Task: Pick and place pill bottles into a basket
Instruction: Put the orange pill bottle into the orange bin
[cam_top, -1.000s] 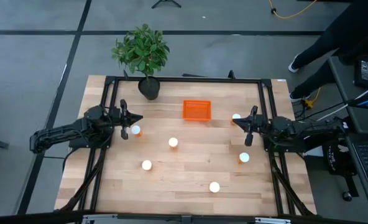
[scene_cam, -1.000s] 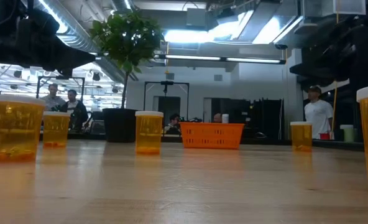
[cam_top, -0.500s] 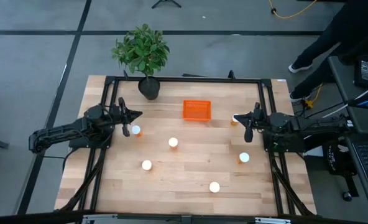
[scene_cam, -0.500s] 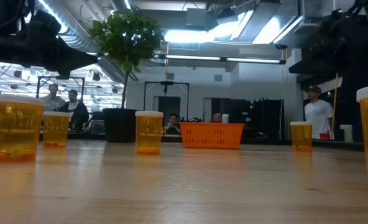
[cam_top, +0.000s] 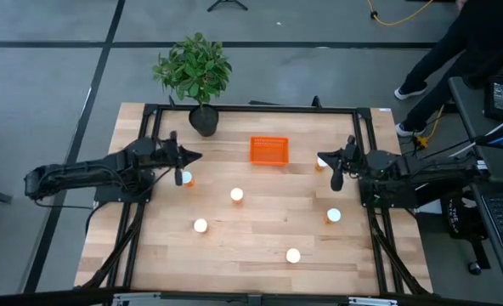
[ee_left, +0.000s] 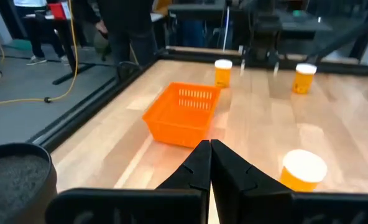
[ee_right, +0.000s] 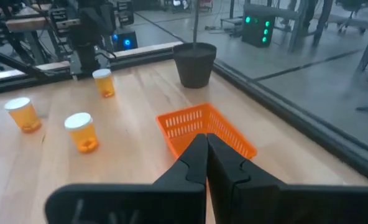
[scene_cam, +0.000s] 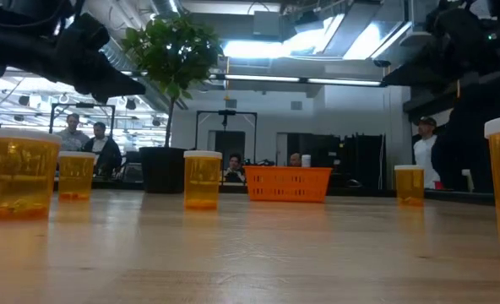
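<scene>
While no bottle is held yet, our left gripper (cam_top: 183,158) sits clenched empty just above a pill bottle (cam_top: 186,178) at the table's left. Mid-table, the basket (cam_top: 268,150) is empty w/ more bottles in front. Our right gripper (cam_top: 330,163), also clenched empty, hovers by another bottle (cam_top: 321,162). Risk, imo: descending w/ fingers closed could tip a bottle & send it rolling.

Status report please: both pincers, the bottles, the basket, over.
Left pincer shut, empty, by a pill bottle. Right pincer shut, empty, at the right edge. Basket empty, six bottles on the table. Nothing in the way.
</scene>
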Robot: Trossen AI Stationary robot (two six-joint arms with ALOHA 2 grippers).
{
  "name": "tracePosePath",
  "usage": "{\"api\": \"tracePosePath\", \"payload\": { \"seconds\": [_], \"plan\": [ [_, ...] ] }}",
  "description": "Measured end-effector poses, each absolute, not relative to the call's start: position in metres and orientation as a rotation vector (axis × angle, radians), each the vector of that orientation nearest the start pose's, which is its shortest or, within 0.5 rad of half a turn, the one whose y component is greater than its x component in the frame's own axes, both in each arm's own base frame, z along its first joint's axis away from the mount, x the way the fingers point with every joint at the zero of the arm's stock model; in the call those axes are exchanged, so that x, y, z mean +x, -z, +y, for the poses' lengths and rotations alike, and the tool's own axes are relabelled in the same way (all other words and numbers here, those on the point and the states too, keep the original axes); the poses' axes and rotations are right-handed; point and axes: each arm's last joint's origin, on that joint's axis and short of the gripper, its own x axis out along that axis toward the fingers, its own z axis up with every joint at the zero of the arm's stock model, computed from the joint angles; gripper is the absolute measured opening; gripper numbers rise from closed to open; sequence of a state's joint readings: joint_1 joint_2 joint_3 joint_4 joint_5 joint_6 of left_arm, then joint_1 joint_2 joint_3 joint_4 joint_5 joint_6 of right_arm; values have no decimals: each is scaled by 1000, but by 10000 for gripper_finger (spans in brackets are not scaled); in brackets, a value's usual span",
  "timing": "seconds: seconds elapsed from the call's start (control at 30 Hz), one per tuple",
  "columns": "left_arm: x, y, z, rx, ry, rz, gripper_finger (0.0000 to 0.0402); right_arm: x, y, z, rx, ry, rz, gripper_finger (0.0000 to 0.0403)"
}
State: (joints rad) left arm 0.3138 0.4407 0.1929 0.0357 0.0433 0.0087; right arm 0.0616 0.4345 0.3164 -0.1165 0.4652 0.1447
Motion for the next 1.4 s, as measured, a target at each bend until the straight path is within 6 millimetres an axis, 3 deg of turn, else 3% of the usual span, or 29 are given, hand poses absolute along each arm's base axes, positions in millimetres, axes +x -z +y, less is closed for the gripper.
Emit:
{"api": "tracePosePath", "payload": {
  "seconds": [0.27, 0.87, 1.1, 1.4],
  "plan": [
    [126, -200, 40, 4, -265, 243, 4, 120, -240, -6, -1, 405, 211, 18],
    [124, -193, 39, -15, -264, 307, 8, 132, -209, -2, 140, 397, 485, 11],
    [124, -193, 39, -15, -264, 308, 8, 137, -233, 5, 137, 356, 571, 11],
    [124, -193, 39, -15, -265, 309, 4, 136, -231, 6, 162, 389, 701, 12]
  ]
}}
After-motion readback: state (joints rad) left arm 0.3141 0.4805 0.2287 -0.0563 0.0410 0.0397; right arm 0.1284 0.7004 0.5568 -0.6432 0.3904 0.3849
